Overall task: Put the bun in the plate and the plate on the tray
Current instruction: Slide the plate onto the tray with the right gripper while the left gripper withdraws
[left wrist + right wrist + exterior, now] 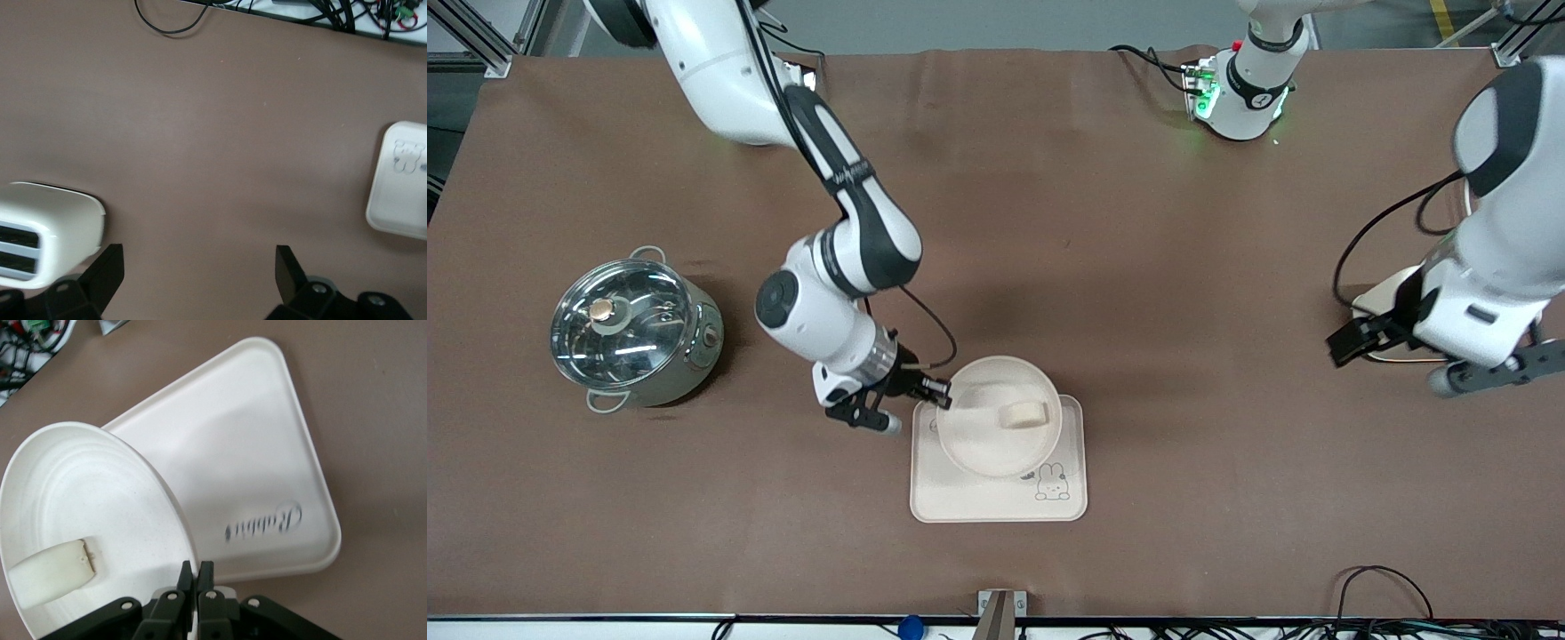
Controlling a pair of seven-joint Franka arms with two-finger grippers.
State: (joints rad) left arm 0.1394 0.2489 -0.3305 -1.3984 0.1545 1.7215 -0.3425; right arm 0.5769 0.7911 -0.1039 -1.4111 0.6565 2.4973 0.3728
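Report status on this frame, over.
Right hand pinching round cream plate rim over rectangular Rabbit tray; off-white bun in plate. Left hand open, moving. Nothing obstructing.

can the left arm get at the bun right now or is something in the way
Probably not easily. The bun lies in the plate, which the right gripper holds by its rim over the tray. The left gripper, open, is moving at its own end of the table beside a toaster.

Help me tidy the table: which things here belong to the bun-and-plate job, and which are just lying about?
Job: bun in the plate, plate held by the right gripper over the tray.
Lying about: lidded pot, white toaster under the moving left gripper.
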